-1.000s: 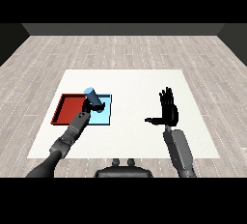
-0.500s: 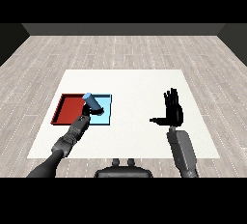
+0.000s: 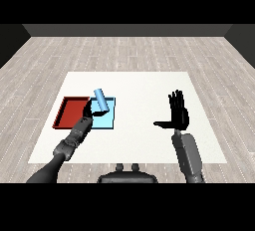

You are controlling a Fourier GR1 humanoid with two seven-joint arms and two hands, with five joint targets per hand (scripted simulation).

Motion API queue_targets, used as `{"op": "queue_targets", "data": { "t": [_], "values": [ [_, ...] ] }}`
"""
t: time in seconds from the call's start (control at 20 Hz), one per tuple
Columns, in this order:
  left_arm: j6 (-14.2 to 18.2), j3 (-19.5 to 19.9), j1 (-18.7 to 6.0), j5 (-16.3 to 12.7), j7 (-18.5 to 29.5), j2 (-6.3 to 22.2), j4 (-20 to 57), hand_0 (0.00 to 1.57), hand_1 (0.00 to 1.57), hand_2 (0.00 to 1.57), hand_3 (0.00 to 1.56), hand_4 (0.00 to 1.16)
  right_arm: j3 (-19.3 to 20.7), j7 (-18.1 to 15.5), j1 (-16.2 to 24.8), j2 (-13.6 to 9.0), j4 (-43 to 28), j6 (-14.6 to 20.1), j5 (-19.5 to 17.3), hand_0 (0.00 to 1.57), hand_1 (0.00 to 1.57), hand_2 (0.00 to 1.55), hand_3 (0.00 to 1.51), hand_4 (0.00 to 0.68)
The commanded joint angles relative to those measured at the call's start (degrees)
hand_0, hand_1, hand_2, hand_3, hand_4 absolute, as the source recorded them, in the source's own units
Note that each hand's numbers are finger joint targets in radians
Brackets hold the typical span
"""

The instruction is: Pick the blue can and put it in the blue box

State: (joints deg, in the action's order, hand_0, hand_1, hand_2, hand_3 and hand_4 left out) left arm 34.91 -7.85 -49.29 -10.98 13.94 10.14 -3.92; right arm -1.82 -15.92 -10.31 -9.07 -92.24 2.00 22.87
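Note:
The blue can [image 3: 100,98] is a light blue cylinder, tilted, held over the light blue tray [image 3: 108,120]. My left hand [image 3: 91,112] is shut on the can's lower end, its fingers curled round it. The can's bottom end is hidden by the hand. The red tray [image 3: 69,112] lies directly left of the blue tray. My right hand [image 3: 178,116] is raised over the right side of the table, open, fingers straight up and thumb pointing left, holding nothing.
Both trays lie side by side on the white table [image 3: 139,85], left of centre. My left forearm [image 3: 69,143] crosses the front edge of the trays. Wooden floor surrounds the table.
My left hand has carried the can slightly right, over the blue tray, and turned it more upright. My right hand has moved slightly right and stays open.

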Motion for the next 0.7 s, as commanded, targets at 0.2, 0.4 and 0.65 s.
{"op": "queue_targets", "data": {
  "t": [0.2,0.4,0.65],
  "values": [
    [-5.9,6.2,0.6,-5.8,22.9,1.0,-18.4,0.0,0.0,0.0,0.0,0.0,-0.7,-0.1,0.3,-0.4,0.1,0.3,-2.0,0.0,0.0,0.0,0.0,0.0],
    [-18.6,3.8,3.0,-6.1,27.9,-0.3,-27.1,0.0,0.0,0.0,0.0,0.0,-2.0,1.0,0.6,-1.2,0.2,-1.1,-2.5,0.0,0.0,0.0,0.0,0.0],
    [-32.8,1.8,14.3,-10.3,28.8,-1.4,-38.4,0.0,0.0,0.0,0.0,0.0,-3.3,-1.4,3.0,-1.6,3.9,-3.3,-4.3,0.0,0.0,0.0,0.0,0.0]
  ]
}}
